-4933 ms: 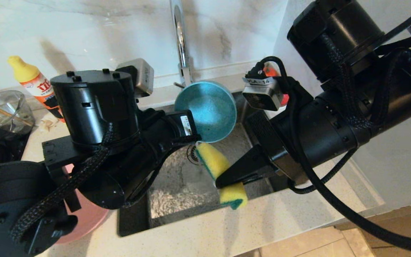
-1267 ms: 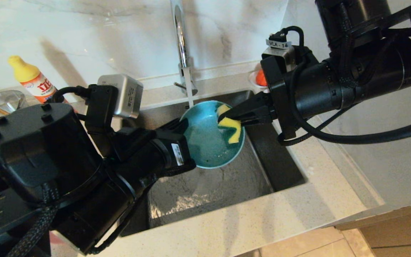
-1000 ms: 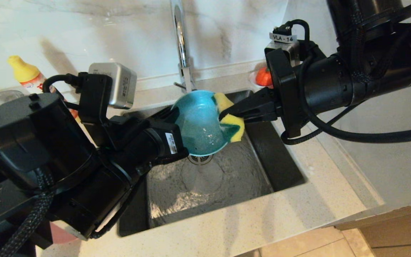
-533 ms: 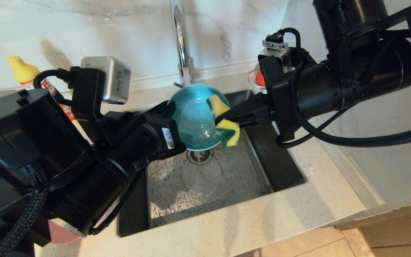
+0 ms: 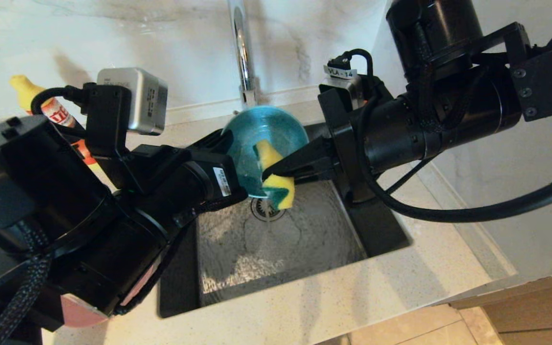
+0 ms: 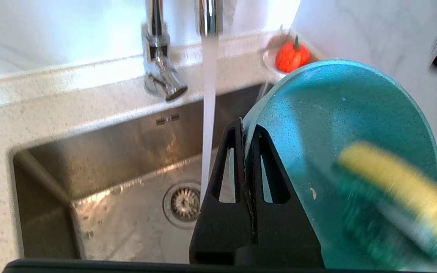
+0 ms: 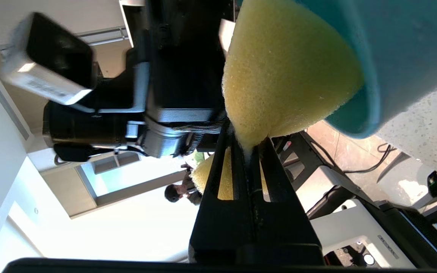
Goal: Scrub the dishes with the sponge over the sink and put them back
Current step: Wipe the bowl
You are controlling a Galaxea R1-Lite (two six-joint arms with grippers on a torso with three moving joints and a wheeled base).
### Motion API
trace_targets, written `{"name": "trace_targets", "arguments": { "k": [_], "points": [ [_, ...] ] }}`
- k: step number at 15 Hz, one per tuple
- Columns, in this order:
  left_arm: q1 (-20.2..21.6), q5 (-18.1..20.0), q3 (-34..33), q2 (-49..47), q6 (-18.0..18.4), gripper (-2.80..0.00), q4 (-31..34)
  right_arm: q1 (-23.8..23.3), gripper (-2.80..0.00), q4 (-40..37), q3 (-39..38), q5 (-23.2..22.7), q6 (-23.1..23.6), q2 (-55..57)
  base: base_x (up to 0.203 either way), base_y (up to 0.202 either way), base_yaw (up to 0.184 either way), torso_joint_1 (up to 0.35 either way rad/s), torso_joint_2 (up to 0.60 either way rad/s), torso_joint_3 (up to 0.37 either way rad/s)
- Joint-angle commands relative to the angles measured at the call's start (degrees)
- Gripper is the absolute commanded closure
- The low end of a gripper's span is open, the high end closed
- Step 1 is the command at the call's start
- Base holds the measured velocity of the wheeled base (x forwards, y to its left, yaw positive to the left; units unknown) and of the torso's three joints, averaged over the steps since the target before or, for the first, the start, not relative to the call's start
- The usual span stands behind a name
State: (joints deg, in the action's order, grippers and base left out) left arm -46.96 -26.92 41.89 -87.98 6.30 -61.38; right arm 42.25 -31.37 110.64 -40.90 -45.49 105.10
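Both end effectors clamp: left (image 6: 246, 129) bowl (image 5: 276, 132), right (image 7: 249, 151) (seemingly scrubbing) sponge (image 5: 276, 184).

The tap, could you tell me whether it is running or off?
Running: in the left wrist view a stream falls from the tap toward the sink drain.

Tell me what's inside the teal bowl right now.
Inside the teal bowl the yellow sponge presses against its lower wall, pinched by the right claw. The surface beneath the sponge is hidden.
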Motion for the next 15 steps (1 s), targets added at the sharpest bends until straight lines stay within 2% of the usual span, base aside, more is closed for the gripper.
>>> {"name": "trace_targets", "arguments": {
  "k": [1, 11, 15],
  "points": [
    [0.06, -0.15, -0.24, -0.36, 0.29, 0.0, -1.47, 0.26, 0.0, -0.67, 0.01, -0.23, -0.3, 0.78, 0.0, 0.0, 0.0, 0.0, 0.0, 0.0],
    [0.02, -0.24, -0.58, -0.26, 0.12, 0.0, -2.26, 2.48, 0.0, -0.27, 0.03, 0.03, -0.13, 2.21, 0.0, 0.0, 0.0, 0.0, 0.0, 0.0],
    [0.03, -0.23, -1.46, 0.27, 0.03, 0.0, -2.26, 0.11, 0.0, -0.64, 0.01, 0.03, -0.1, 1.73, 0.0, 0.0, 0.0, 0.0, 0.0, 0.0]
  ]
}}
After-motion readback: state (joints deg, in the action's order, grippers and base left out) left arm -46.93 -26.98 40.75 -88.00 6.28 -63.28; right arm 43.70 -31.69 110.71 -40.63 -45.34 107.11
